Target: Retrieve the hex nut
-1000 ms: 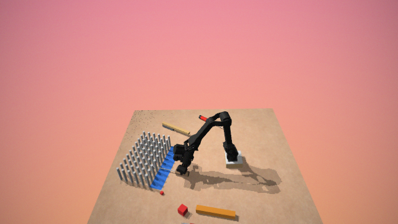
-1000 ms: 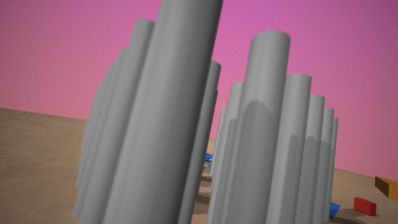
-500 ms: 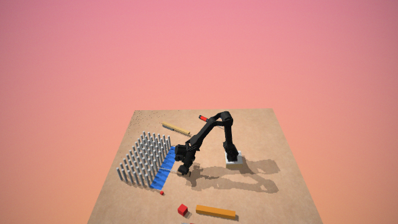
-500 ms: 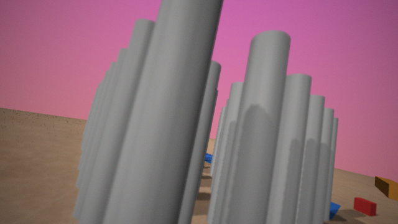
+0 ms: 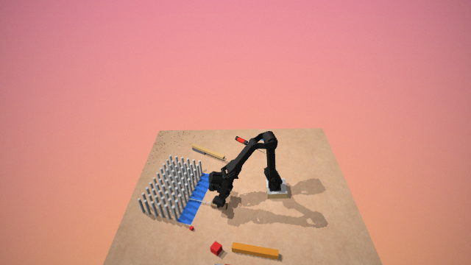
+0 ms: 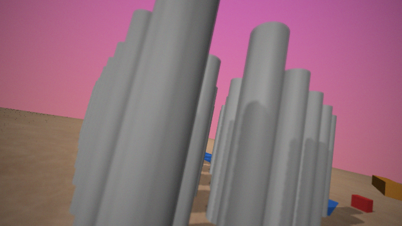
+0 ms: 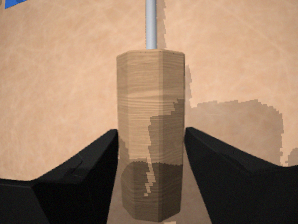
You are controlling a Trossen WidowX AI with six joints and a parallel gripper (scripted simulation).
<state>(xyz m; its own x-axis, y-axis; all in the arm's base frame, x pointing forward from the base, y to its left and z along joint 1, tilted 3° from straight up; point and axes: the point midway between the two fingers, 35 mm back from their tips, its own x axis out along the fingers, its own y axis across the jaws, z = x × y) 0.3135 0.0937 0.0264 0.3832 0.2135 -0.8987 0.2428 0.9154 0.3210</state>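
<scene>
My gripper (image 5: pixel 218 202) (image 7: pixel 152 135) is shut on the hexagonal wooden handle (image 7: pixel 150 115) of a tool. It holds the tool low over the table, just right of the blue taped strip (image 5: pixel 191 212) (image 6: pixel 332 206) (image 7: pixel 12 2). The tool's thin metal shaft (image 5: pixel 200 201) (image 7: pixel 150 22) points away from me and reaches across the strip toward the spacers. The grey standing spacers (image 5: pixel 169 184) (image 6: pixel 151 125) form a dense upright field left of the strip. I cannot make out the hex nut in any view, and the shaft's tip is out of the wrist view.
A red cube (image 5: pixel 215 247) (image 6: pixel 362 203) and an orange bar (image 5: pixel 255 250) (image 6: pixel 389 186) lie near the front edge. A small red ball (image 5: pixel 191 228) lies by the strip's near end. A yellow stick (image 5: pixel 208 152) and a red-handled tool (image 5: pixel 241 140) lie at the back. The arm's base (image 5: pixel 277 189) stands on the right.
</scene>
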